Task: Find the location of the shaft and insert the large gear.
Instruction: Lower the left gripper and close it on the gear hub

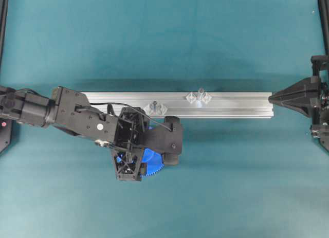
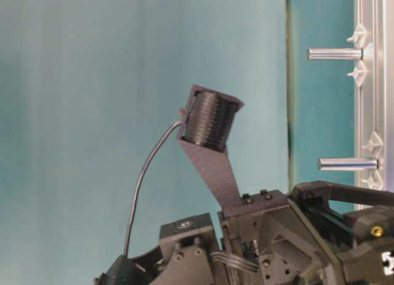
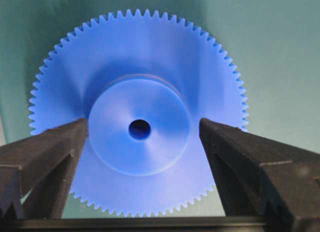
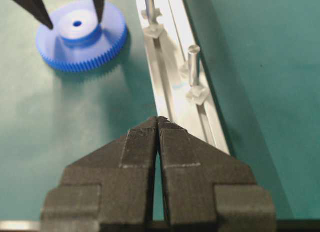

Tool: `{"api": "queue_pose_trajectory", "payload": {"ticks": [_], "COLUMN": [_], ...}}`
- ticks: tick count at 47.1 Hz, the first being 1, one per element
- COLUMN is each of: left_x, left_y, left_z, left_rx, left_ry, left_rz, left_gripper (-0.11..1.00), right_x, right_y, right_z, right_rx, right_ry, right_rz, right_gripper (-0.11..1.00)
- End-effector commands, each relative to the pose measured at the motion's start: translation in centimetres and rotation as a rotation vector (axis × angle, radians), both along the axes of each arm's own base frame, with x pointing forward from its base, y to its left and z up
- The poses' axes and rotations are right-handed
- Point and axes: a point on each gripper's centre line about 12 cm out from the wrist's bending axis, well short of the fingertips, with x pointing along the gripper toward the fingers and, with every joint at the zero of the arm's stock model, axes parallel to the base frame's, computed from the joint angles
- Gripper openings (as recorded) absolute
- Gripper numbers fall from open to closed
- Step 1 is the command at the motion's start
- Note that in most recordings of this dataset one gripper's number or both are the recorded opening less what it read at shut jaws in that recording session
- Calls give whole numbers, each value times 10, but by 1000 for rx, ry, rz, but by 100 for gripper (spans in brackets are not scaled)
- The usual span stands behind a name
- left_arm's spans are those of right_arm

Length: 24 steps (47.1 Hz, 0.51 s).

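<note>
Overhead, the large gear (image 1: pixel 149 163) is seen lower centre, below the rail (image 1: pixel 231 105), under the left gripper (image 1: pixel 146 161). In the left wrist view, its fingers (image 3: pixel 45 152) are spread around the hub. In the right wrist view, the right gripper (image 4: pixel 158 123) is pressed together; the shaft (image 4: pixel 193 64) stands upper centre.

bright even light, soft shadows, rail (image 1: pixel 177 104) glare, close claw tips blurred.
</note>
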Motion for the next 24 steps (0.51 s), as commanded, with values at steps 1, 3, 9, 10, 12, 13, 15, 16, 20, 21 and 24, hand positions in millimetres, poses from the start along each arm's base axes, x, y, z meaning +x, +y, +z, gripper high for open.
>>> {"api": "queue_pose_trajectory", "payload": {"ticks": [1,3,9,10,12,13,15,16,20,21,24], "left_x": [7,7,7,7,7,7,7,8,7,8,8], "left_y": [1,1,0,0,0,0,0,0,0,0,0], "left_z": [13,12,8,8,7,6,5,5,2,1,1], "left_rx": [-3,-2,-2,-3,-2,-2,-2,-2,-3,-1,-1], "left_ry": [-43,-40,-32,-32,-31,-29,-28,-29,-21,-20,-20], "left_rz": [0,0,1,2,1,1,3,3,5,4,4], "left_gripper": [93,93,93,93,93,93,93,93,93,93,93], "right_x": [2,2,2,2,2,2,2,2,2,2,2], "right_y": [0,0,-1,0,0,0,0,0,0,0,0], "right_z": [3,3,3,3,3,3,3,3,3,3,3], "right_rx": [12,12,12,12,10,12,12,10,12,12,12], "right_ry": [-10,-10,-10,-10,-10,-10,-10,-10,-10,-10,-10], "right_rz": [-7,-7,-8,-7,-6,-7,-7,-6,-7,-7,-7], "right_gripper": [1,1,1,1,1,1,1,1,1,1,1]}}
